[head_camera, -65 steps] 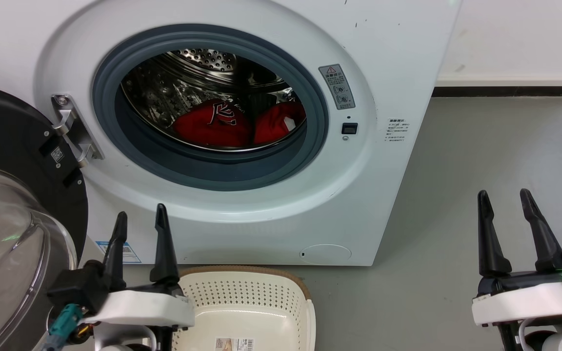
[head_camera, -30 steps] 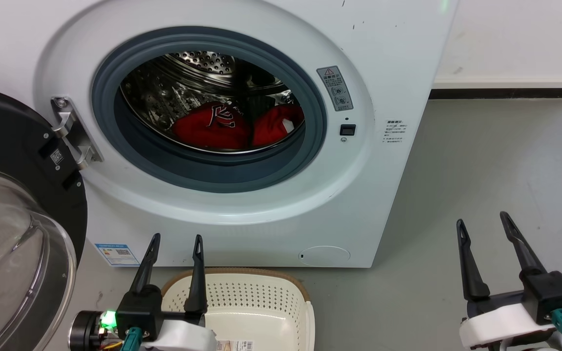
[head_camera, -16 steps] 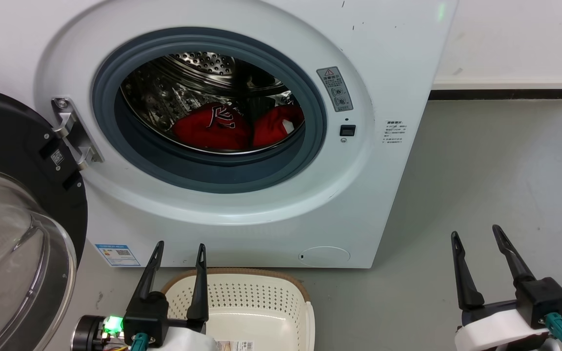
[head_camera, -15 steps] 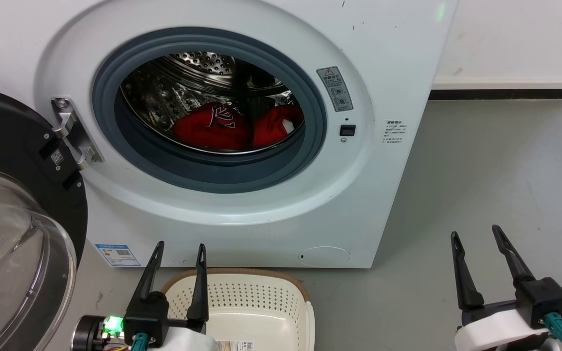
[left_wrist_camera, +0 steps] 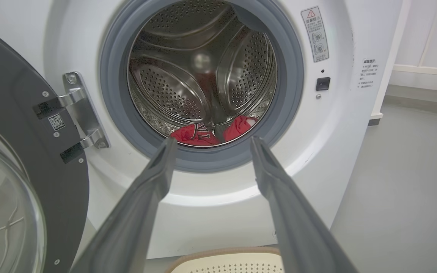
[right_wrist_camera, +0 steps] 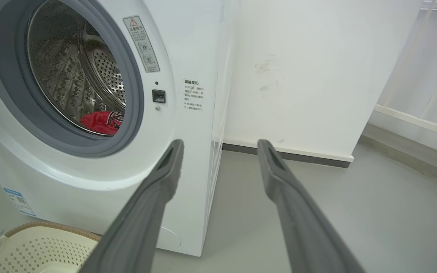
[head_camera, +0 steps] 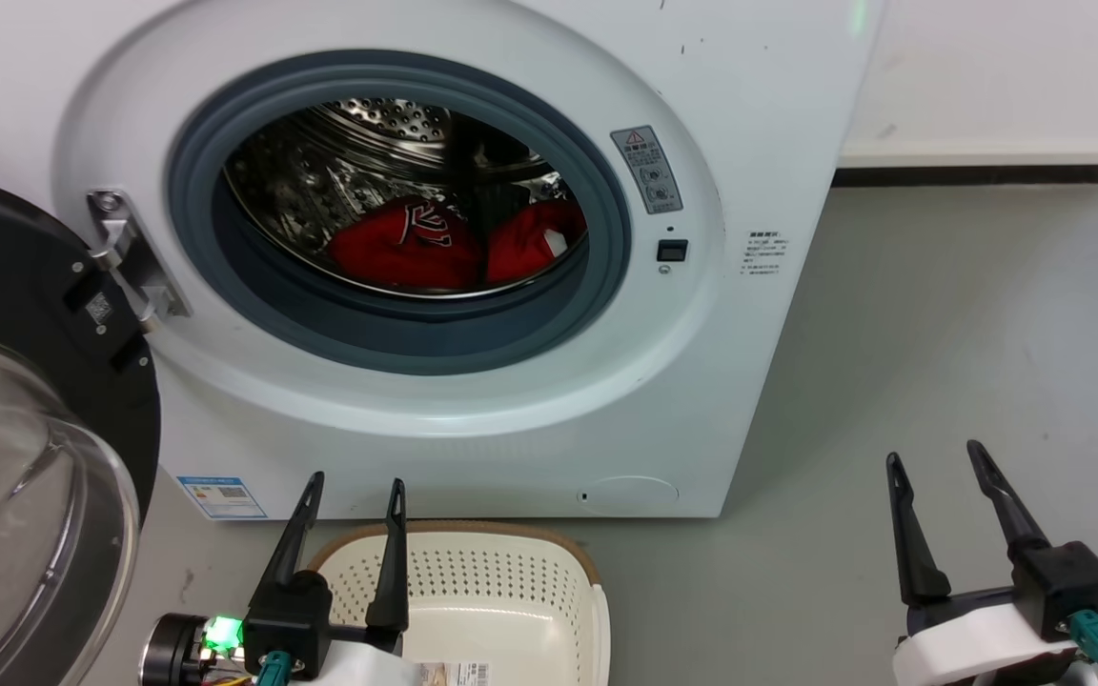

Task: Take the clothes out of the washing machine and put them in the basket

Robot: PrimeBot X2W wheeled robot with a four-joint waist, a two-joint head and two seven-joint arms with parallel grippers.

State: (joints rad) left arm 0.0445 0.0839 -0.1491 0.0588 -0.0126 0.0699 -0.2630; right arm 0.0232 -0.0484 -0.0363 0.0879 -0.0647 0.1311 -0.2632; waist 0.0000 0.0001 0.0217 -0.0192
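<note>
The white washing machine [head_camera: 730, 114] [left_wrist_camera: 336, 125] [right_wrist_camera: 188, 49] stands in front of me with its porthole open. Red clothes [head_camera: 406, 248] [left_wrist_camera: 197, 134] [right_wrist_camera: 99, 122] lie low in the steel drum, in two lumps. The cream basket [head_camera: 473, 591] [left_wrist_camera: 230, 263] [right_wrist_camera: 36, 248] sits on the floor below the porthole, with nothing in it. My left gripper [head_camera: 356, 486] [left_wrist_camera: 211, 141] is open over the basket's far left corner, fingers pointing at the machine. My right gripper [head_camera: 935, 455] [right_wrist_camera: 220, 143] is open over the bare floor to the machine's right.
The black-framed glass door [head_camera: 25, 448] [left_wrist_camera: 13, 170] hangs wide open on its hinge [head_camera: 125, 252] at the left. A white wall with a dark skirting [head_camera: 978, 174] runs behind the grey floor [head_camera: 940, 324] on the right.
Since 2.2 s ago both grippers have dropped lower and drawn back from the machine; the left one now points over the basket. In the last half second only the camera shifted slightly.
</note>
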